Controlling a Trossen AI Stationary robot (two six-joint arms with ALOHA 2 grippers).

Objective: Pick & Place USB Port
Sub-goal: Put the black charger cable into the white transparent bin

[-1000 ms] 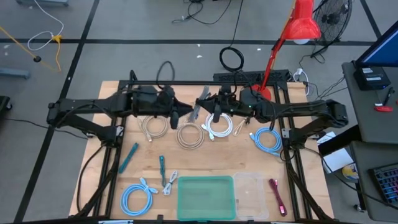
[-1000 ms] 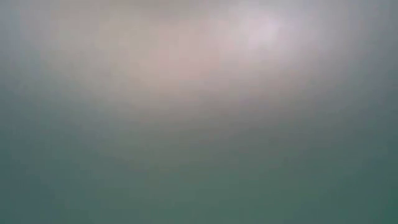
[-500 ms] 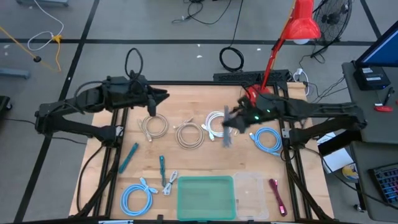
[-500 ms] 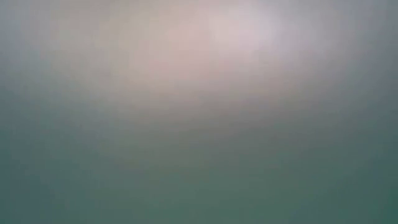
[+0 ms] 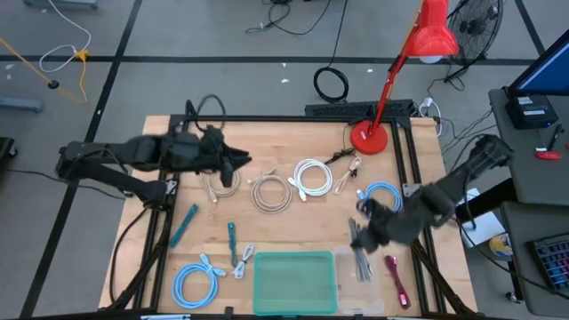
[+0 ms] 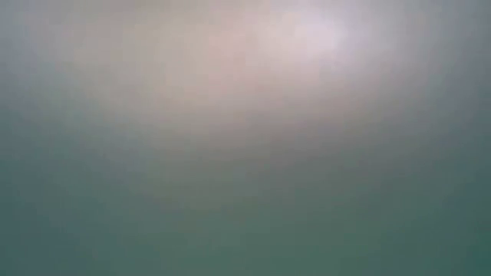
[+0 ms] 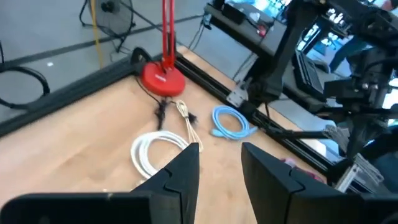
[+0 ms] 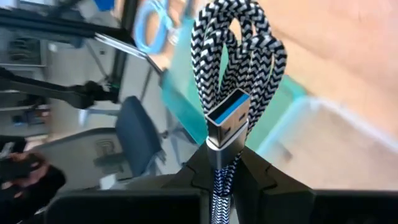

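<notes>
My right gripper hangs over the table's near right part, shut on a bundled black-and-white braided USB cable. The cable's metal plug with a blue insert stands just past the fingers. In the high view the bundle hangs over the clear container. My left gripper is open and empty, raised above the far left middle of the table. The low view shows only a blur. My right gripper pinches the cable between its two fingers right behind the metal plug. The plug and the looped bundle stick out past the fingertips. The cable is lifted clear of the table, above the clear container.
A green tray sits beside the clear container at the near edge. White, beige and blue cable coils lie across the middle, another blue coil at the near left. A red lamp base stands at the far right.
My right gripper has swung from the far middle of the table toward the near right edge with the braided cable, turning as it went, and now hangs over the clear container. My left gripper has drawn back from the middle toward the table's left.
</notes>
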